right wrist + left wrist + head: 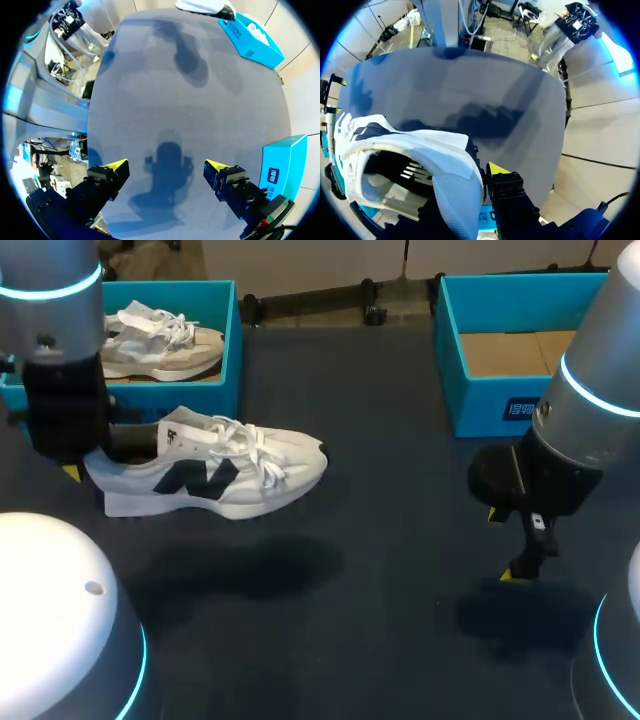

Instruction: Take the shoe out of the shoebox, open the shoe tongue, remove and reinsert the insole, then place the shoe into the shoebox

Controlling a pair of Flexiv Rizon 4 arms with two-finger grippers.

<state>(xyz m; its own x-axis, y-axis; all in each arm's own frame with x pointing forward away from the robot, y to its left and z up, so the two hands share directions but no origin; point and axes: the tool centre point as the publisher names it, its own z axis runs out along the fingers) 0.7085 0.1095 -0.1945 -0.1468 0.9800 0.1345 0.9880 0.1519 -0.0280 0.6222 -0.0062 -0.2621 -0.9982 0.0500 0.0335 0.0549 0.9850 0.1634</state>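
A white sneaker (215, 475) with a dark side logo and white laces hangs above the dark table, its shadow on the mat below it. My left gripper (85, 465) is shut on the heel, toe pointing right. In the left wrist view the heel collar (455, 190) sits between the fingers, one yellow fingertip (495, 169) showing beside it and the other hidden by the shoe. The blue shoebox (230, 340) stands just behind, at the back left. My right gripper (505, 545) hovers open over the table's right side, with nothing between its fingers (116, 166).
A second pale sneaker (160, 340) lies inside the back-left shoebox. Another blue box (500, 400) with a cardboard floor stands at the back right, near my right arm. Bare dark mat (380, 570) spreads across the middle and front.
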